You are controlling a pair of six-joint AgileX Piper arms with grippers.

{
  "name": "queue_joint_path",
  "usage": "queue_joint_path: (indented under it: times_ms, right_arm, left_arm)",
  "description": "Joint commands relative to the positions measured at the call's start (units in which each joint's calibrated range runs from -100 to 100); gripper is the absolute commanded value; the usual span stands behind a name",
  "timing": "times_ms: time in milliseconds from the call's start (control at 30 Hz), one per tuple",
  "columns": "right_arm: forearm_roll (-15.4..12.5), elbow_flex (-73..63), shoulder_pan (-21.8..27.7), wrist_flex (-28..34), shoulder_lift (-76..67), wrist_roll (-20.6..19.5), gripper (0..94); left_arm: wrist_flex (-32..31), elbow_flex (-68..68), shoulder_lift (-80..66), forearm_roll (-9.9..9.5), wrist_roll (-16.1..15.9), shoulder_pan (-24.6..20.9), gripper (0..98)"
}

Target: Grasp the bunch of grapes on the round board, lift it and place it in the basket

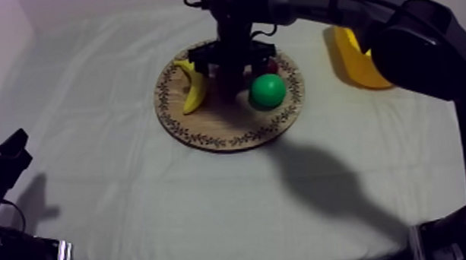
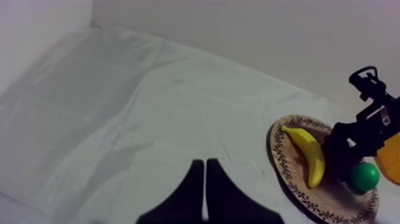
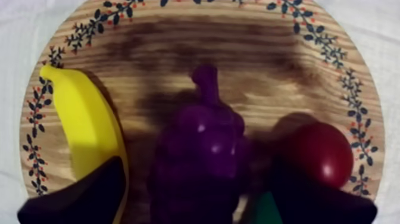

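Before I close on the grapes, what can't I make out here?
Top view: bunch of grapes largely hidden under the right pincer; small red fruit mostly behind it.
Top view: yellow basket partly covered by the right arm.
Right wrist view: green fruit mostly behind a finger and the grapes.

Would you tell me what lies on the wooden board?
A banana, bunch of grapes, small red fruit and green fruit. From above, the right gripper hides most of the grapes.
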Motion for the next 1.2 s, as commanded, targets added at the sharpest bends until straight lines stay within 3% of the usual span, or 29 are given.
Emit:
queue_joint_path:
  times_ms: [0,233,467,600,1167]
  right_arm:
    - [-0.1,-0.3,-0.1,0.0,0.4,0.1,84.3]
    - [-0.1,-1.0,0.0,-0.5,1.5,0.5,76.8]
    - [-0.1,-1.2,0.1,-0.5,1.7,0.7,48.7]
    - [0.0,-1.2,0.0,-0.6,1.7,0.9,38.5]
    - [1.2,8.8,-0.7,-5.5,-7.7,1.8,30.4]
  left_arm:
    - [0.0,0.0,0.0,0.01,0.0,0.0,0.1]
    - [0.0,0.0,0.0,0.01,0.0,0.0,0.1]
    - [0.0,0.0,0.0,0.01,0.0,0.0,0.1]
    - [0.0,0.0,0.0,0.01,0.0,0.0,0.1]
    - [0.0,0.0,0.0,0.01,0.0,0.0,0.1]
